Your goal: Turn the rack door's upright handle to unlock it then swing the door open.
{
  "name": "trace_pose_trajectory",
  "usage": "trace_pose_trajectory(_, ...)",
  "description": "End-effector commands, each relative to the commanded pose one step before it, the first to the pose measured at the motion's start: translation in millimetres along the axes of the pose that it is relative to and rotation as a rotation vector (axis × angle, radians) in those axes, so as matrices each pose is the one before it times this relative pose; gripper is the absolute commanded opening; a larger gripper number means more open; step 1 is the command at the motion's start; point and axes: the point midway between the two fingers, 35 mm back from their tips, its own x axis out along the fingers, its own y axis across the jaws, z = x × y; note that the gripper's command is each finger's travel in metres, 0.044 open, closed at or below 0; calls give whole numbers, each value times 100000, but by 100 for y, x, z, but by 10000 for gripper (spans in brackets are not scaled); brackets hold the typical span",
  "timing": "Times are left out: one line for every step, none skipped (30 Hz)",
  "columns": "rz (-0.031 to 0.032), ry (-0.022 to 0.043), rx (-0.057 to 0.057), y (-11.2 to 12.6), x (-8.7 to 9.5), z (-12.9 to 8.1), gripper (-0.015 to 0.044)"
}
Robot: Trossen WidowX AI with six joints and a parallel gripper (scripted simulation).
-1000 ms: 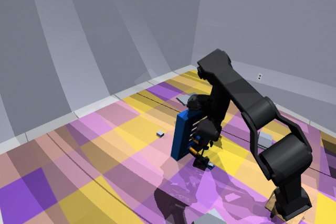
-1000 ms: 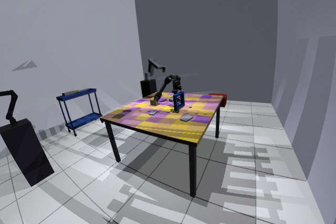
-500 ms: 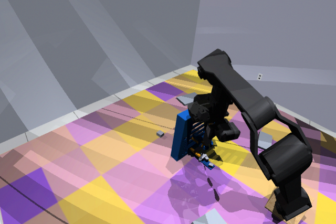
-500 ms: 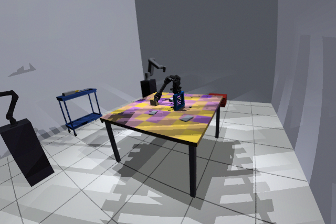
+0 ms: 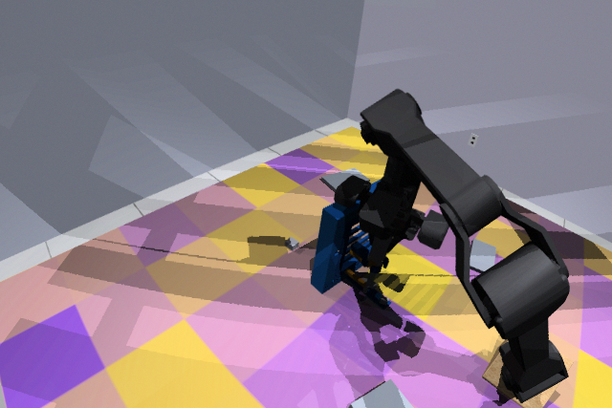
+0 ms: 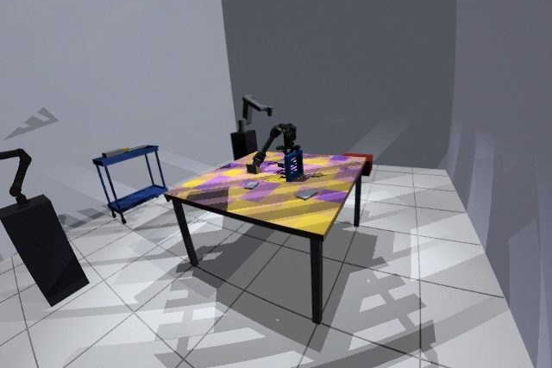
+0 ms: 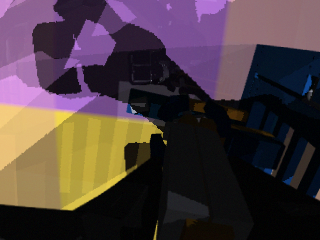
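The blue rack (image 5: 328, 240) (image 6: 294, 165) stands upright in the middle of the patterned table (image 5: 197, 344) (image 6: 276, 212). Its slatted door (image 5: 357, 244) (image 7: 280, 150) faces my arm. My gripper (image 5: 375, 265) (image 6: 287, 150) reaches down at the door's front, low near the table top. It is shut on the door's handle (image 7: 197, 165), a dark bar with orange marks that fills the middle of the wrist view. In that view the handle and the door run at a slant. My fingertips are lost in shadow. I cannot tell how far the door stands from the frame.
Flat grey plates (image 5: 482, 255) (image 5: 381, 396) (image 5: 340, 177) (image 6: 306, 193) (image 6: 251, 184) and a small grey block (image 5: 293, 243) lie on the table around the rack. Off the table stand a blue cart (image 6: 128, 177), a red box (image 6: 356, 158) and two other arms (image 6: 27, 221) (image 6: 249, 127).
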Motion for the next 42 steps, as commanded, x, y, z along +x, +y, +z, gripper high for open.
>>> trace_pose_trajectory(442,121,-11014,-95,226,-14,25)
trace_pose_trajectory(0,0,0,0,0,0,25)
trace_pose_trajectory(0,0,0,0,0,0,25)
trace_pose_trajectory(0,0,0,0,0,0,25)
trace_pose_trajectory(0,0,0,0,0,0,25)
trace_pose_trajectory(0,0,0,0,0,0,25)
trace_pose_trajectory(0,0,0,0,0,0,25)
trace_pose_trajectory(0,0,0,0,0,0,25)
trace_pose_trajectory(0,0,0,0,0,0,25)
trace_pose_trajectory(0,0,0,0,0,0,25)
trace_pose_trajectory(0,0,0,0,0,0,25)
trace_pose_trajectory(0,0,0,0,0,0,25)
trace_pose_trajectory(0,0,0,0,0,0,25)
trace_pose_trajectory(0,0,0,0,0,0,25)
trace_pose_trajectory(0,0,0,0,0,0,25)
trace_pose_trajectory(0,0,0,0,0,0,25)
trace_pose_trajectory(0,0,0,0,0,0,25)
trace_pose_trajectory(0,0,0,0,0,0,25)
trace_pose_trajectory(0,0,0,0,0,0,25)
trace_pose_trajectory(0,0,0,0,0,0,25)
trace_pose_trajectory(0,0,0,0,0,0,25)
trace_pose_trajectory(0,0,0,0,0,0,25)
trace_pose_trajectory(0,0,0,0,0,0,25)
trace_pose_trajectory(0,0,0,0,0,0,25)
trace_pose_trajectory(0,0,0,0,0,0,51)
trace_pose_trajectory(0,0,0,0,0,0,77)
trace_pose_trajectory(0,0,0,0,0,0,104)
trace_pose_trajectory(0,0,0,0,0,0,130)
trace_pose_trajectory(0,0,0,0,0,0,156)
trace_pose_trajectory(0,0,0,0,0,0,182)
trace_pose_trajectory(0,0,0,0,0,0,209)
trace_pose_trajectory(0,0,0,0,0,0,235)
trace_pose_trajectory(0,0,0,0,0,0,261)
trace_pose_trajectory(0,0,0,0,0,0,287)
trace_pose_trajectory(0,0,0,0,0,0,297)
trace_pose_trajectory(1,3,818,0,0,-1,297)
trace_pose_trajectory(2,9,2454,1,0,-2,297)
trace_pose_trajectory(3,16,4090,2,0,-4,297)
trace_pose_trajectory(3,19,4952,3,0,-5,297)
trace_pose_trajectory(2,19,4953,2,0,-5,297)
trace_pose_trajectory(1,19,4953,2,0,-5,297)
trace_pose_trajectory(0,19,4953,2,0,-6,297)
